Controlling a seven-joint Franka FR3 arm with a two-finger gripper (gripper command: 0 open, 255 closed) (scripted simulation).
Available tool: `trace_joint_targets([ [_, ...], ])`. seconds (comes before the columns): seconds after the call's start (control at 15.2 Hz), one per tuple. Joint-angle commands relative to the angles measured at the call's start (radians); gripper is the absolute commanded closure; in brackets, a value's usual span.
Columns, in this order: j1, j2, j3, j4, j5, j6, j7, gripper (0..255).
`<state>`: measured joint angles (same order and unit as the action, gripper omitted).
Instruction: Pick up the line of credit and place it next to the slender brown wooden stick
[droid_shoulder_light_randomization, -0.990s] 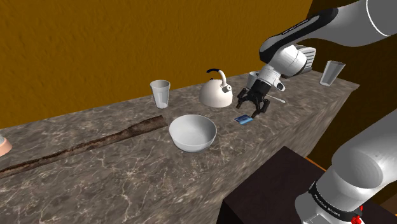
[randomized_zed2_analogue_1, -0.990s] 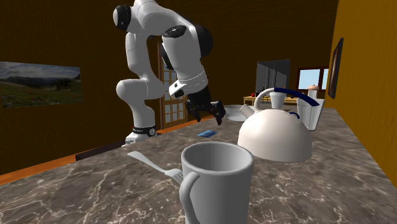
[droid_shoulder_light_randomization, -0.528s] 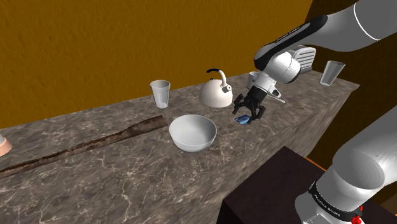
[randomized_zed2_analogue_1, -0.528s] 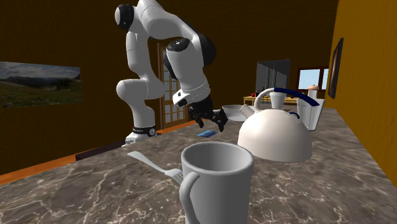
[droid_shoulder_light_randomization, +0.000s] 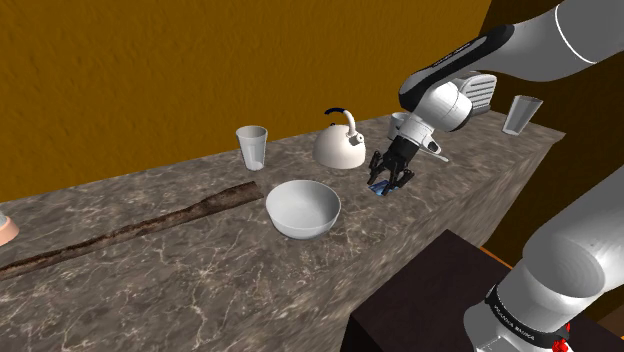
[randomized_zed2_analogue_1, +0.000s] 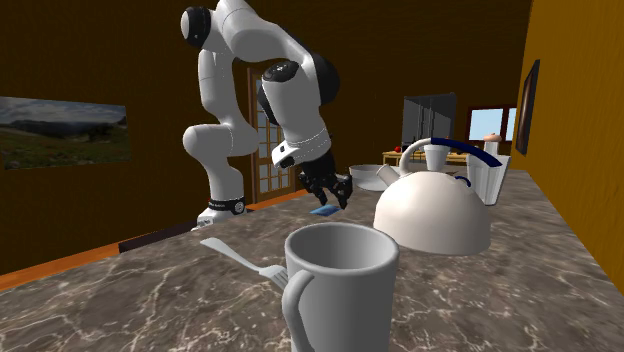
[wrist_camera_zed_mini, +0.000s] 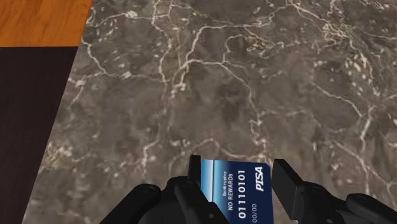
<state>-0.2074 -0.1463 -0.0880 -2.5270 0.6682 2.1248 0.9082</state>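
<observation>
The line of credit is a blue credit card (wrist_camera_zed_mini: 236, 191) lying on the dark marble counter (wrist_camera_zed_mini: 210, 83). My black gripper (wrist_camera_zed_mini: 238, 173) is down on it, and the two fingers clasp the card's long edges. In the shoulder view the gripper (droid_shoulder_light_randomization: 388, 183) stands over the card (droid_shoulder_light_randomization: 379, 188), to the right of the white bowl. The long brown stick (droid_shoulder_light_randomization: 150, 222) lies far to the shoulder view's left along the counter. In the second exterior view the gripper (randomized_zed2_analogue_1: 335, 199) touches down at the card (randomized_zed2_analogue_1: 322, 211).
A white bowl (droid_shoulder_light_randomization: 302, 208), a white kettle (droid_shoulder_light_randomization: 340, 148) and a cup (droid_shoulder_light_randomization: 252, 147) stand between the card and the stick. A glass (droid_shoulder_light_randomization: 521, 114) stands at the far corner. A mug (randomized_zed2_analogue_1: 340, 285) and a fork (randomized_zed2_analogue_1: 240, 258) lie near the second camera. The counter's edge runs close beside the card.
The gripper has come down from above the counter onto the card, and its fingers have gone from wide apart to closed on the card.
</observation>
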Motion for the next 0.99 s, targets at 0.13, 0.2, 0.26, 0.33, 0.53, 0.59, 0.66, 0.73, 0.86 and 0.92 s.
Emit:
trace_joint_targets([
  [0.13, 0.000, 0.000, 0.000, 0.000, 0.000, 0.000, 0.000, 255],
  [0.2, 0.000, 0.000, 0.000, -0.001, 0.000, 0.000, 0.000, 255],
  [0.26, 0.000, 0.000, 0.000, -0.001, 0.000, 0.000, 0.000, 255],
  [0.33, 0.000, 0.000, 0.000, -0.001, 0.000, 0.000, 0.000, 255],
  [0.53, -0.001, -0.010, 0.000, 0.003, -0.007, -0.011, 0.010, 255],
  [0.59, -0.002, -0.021, 0.000, 0.007, -0.013, -0.022, 0.019, 255],
  [0.66, -0.004, -0.031, 0.000, 0.011, -0.020, -0.034, 0.029, 255],
  [0.73, -0.005, -0.041, -0.001, 0.015, -0.026, -0.045, 0.038, 255],
  [0.86, -0.008, -0.060, -0.001, 0.024, -0.037, -0.068, 0.057, 255],
  [0.92, -0.009, -0.069, -0.001, 0.029, -0.043, -0.079, 0.066, 255],
])
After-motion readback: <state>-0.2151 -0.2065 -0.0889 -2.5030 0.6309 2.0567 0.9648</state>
